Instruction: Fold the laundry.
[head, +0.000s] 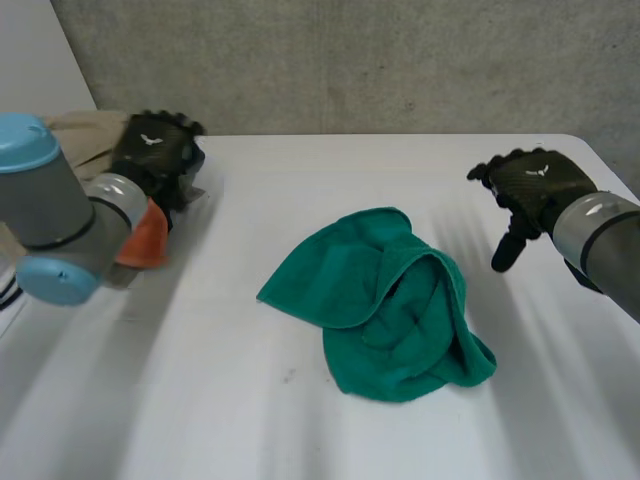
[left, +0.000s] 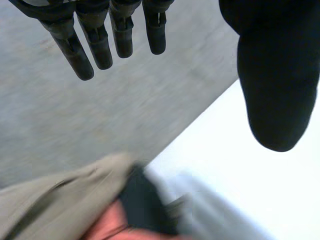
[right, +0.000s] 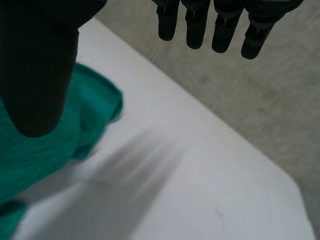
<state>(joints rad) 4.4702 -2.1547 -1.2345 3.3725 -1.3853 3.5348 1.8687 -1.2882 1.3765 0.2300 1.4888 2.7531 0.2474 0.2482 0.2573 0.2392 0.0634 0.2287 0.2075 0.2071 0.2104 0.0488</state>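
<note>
Left hand (head: 155, 150) hovers empty, fingers straight, over a beige and orange pile (head: 148, 240) at the table (head: 300, 430) edge, right hand (head: 530, 190) likewise empty beside the green cloth (head: 385, 310), which lies crumpled mid-table, so folding seems unstarted.

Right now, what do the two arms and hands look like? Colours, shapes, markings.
The left arm and right arm are grey and cylindrical. The left one carries rounded light-blue caps. The left hand and right hand are black, each with a small white emblem on its back. The fingers are slim, black and segmented, and the thumb is broader and rounded.
</note>
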